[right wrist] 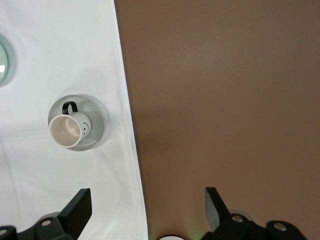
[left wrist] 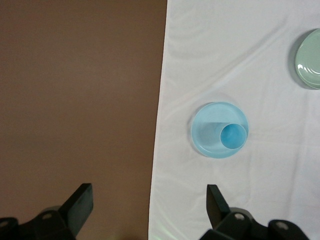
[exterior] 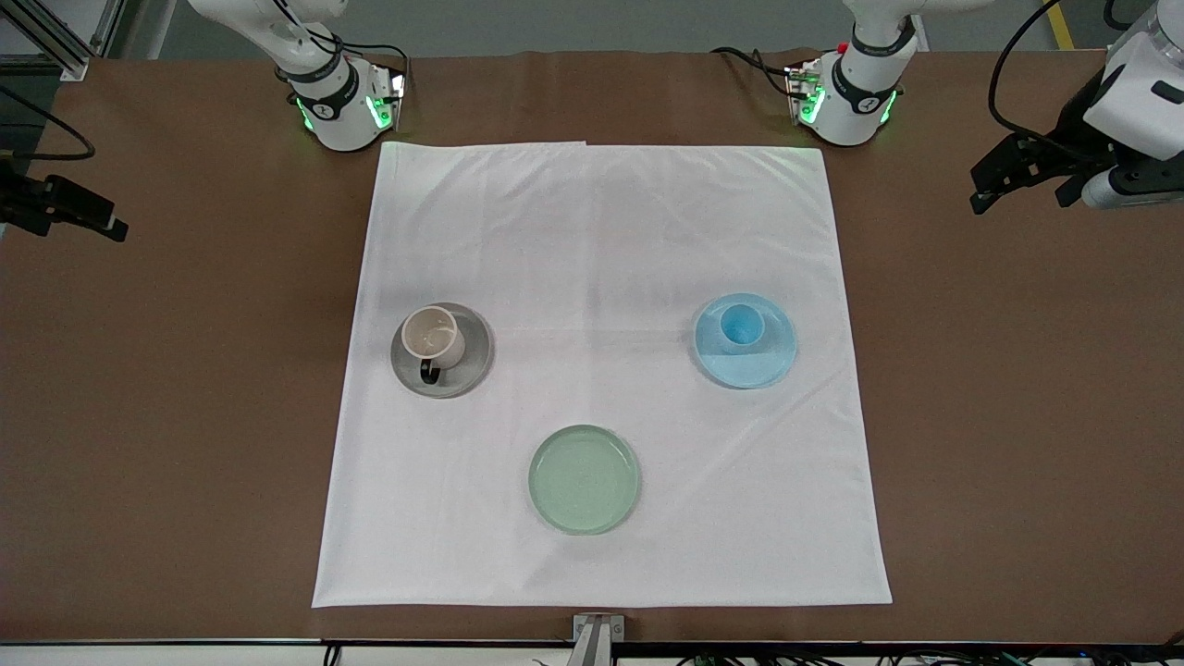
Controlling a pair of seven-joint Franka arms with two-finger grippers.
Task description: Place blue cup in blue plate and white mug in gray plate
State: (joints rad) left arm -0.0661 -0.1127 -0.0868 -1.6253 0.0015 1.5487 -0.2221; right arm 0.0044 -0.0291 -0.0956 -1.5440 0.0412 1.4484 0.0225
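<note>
The small blue cup (exterior: 741,325) stands upright in the blue plate (exterior: 754,365), on the white cloth toward the left arm's end. The white mug (exterior: 433,337) with its black handle stands upright in the gray plate (exterior: 470,365), toward the right arm's end. My left gripper (left wrist: 148,192) hangs open and empty high over the cloth's edge, well away from the blue plate (left wrist: 206,131) and the cup (left wrist: 233,136). My right gripper (right wrist: 147,194) is likewise open and empty over the cloth's edge at its own end, apart from the mug (right wrist: 66,131) and the gray plate (right wrist: 96,122).
A pale green plate (exterior: 584,479) with nothing in it lies on the white cloth (exterior: 601,222), nearer to the front camera than the two others. Brown tabletop (exterior: 185,370) surrounds the cloth. The two arm bases stand at the table's back edge.
</note>
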